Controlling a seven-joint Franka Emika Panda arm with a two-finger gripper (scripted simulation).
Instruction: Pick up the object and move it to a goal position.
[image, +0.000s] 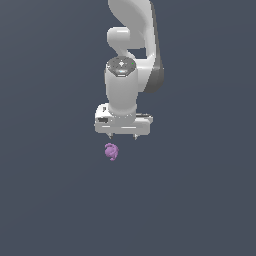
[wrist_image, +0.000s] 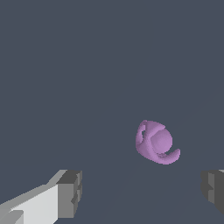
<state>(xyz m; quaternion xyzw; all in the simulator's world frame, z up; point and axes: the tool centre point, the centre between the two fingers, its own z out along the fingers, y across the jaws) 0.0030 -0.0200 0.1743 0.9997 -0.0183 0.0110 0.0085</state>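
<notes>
Presently we record two dark finger pads (wrist_image: 70, 192), set wide apart with nothing between them, as the wrist view shows; only the edge of the second pad enters that picture. Gripper (image: 122, 136): white, pointing downward, tips short and separated. Object (image: 111, 151): a small light-purple lumpy blob with a curled nub, untouched by either pad. Taking the gripper as our landmark, we place the object just below its tips and toward the exterior view's left, near but clear of them. In the wrist view the object (wrist_image: 156, 142) lies beyond the pads. Arm (image: 131, 45): white, rising above the gripper. Ground (image: 50, 200): plain dark grey-blue all round.
</notes>
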